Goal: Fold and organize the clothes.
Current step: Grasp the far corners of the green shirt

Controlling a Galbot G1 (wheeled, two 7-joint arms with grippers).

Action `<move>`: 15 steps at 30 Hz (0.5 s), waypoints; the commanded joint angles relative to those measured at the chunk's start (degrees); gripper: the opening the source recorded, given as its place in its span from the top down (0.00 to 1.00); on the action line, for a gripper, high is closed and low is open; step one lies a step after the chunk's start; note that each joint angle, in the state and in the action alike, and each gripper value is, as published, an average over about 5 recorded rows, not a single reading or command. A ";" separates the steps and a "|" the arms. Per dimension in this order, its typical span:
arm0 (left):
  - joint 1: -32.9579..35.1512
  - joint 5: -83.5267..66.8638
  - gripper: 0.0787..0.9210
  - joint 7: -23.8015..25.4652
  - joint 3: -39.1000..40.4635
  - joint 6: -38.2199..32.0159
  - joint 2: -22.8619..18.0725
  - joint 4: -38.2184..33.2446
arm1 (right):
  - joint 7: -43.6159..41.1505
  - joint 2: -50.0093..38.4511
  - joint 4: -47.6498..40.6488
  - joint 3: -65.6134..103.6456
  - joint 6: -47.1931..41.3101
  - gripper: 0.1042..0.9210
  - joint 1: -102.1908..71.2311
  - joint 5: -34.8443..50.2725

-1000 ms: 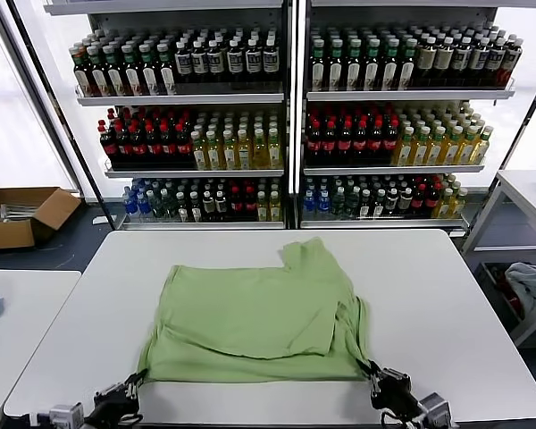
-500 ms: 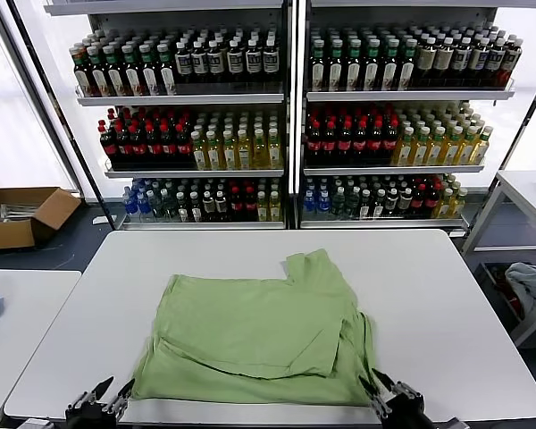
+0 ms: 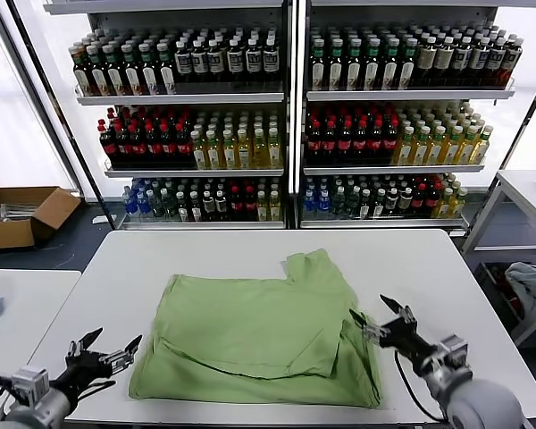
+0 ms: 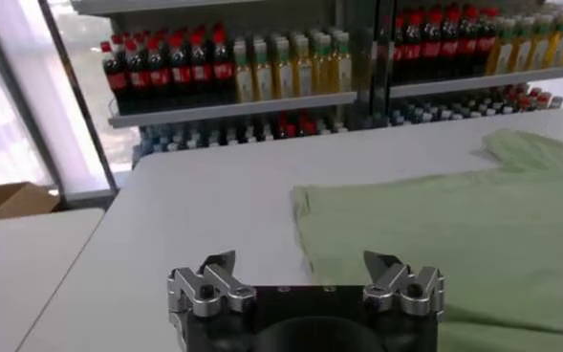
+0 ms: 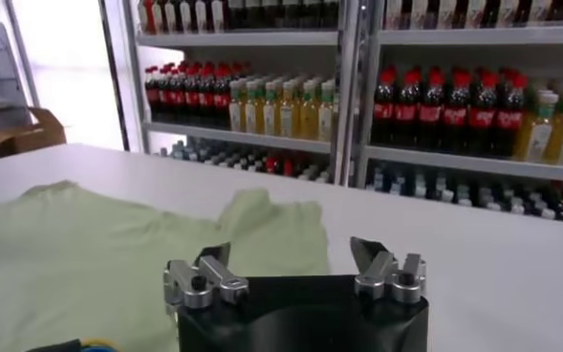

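Polo shirt (image 3: 259, 335): light green, lying partly folded on the white desk (image 3: 429, 268), lower centre of the head view. One layer is doubled over the body; a sleeve or collar part sticks up toward the upper right of the garment. The lower hem runs close to the near desk edge.

Left hand (image 3: 107, 350): lower left of the head view, just beside the shirt's lower left corner, over bare desk. Fingers spread wide, nothing between them. In the left wrist view the left hand (image 4: 305, 273) shows both fingertips well apart, with the shirt (image 4: 453, 220) lying ahead and to one side, not touched.

Right hand (image 3: 380, 317): lower right of the head view, at the shirt's right edge. Fingers also wide apart and empty. In the right wrist view the right hand (image 5: 295, 263) is clear of the fabric (image 5: 119, 258).

Background: shelves of bottles (image 3: 290, 116) behind the desk; cardboard box (image 3: 18, 214) on the floor at left.
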 commanded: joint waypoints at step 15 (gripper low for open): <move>-44.12 -3.58 0.12 3.15 31.62 -4.30 7.84 39.53 | -4.87 12.77 -41.00 -23.75 -2.56 0.12 37.97 -1.07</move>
